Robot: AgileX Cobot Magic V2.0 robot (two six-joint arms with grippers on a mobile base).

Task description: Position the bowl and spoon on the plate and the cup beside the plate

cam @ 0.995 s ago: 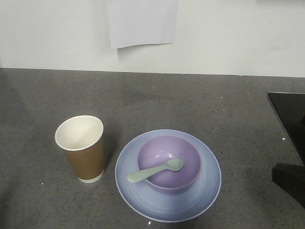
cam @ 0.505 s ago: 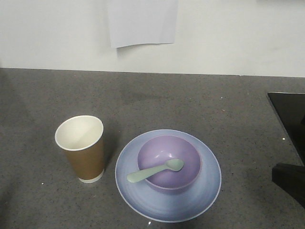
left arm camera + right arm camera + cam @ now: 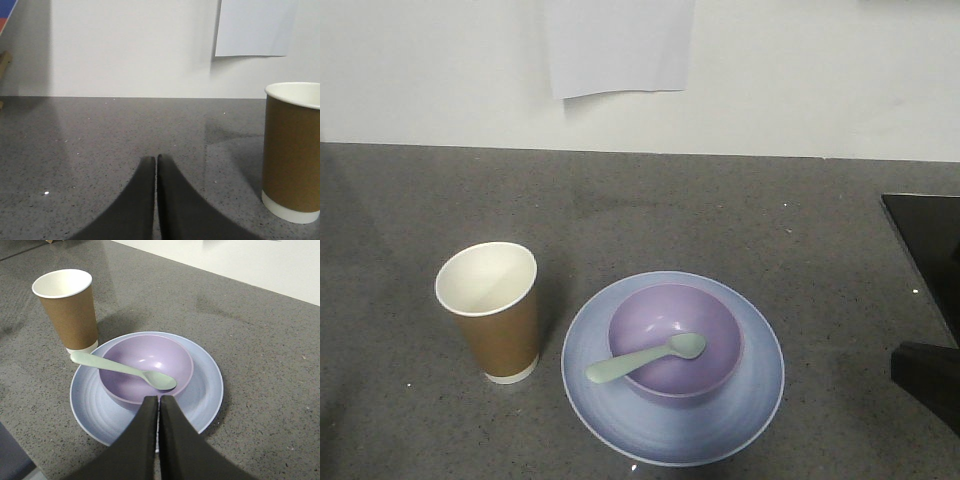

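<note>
Dark speckled counter [image 3: 740,215] against a white wall. The plate [image 3: 672,425] sits on it with the bowl [image 3: 674,345] inside, cup [image 3: 492,310] upright just beside, spoon [image 3: 645,358] resting in the bowl, handle over the rim. Left gripper [image 3: 156,159] and right gripper [image 3: 159,399] are both clenched, holding nothing.
</note>
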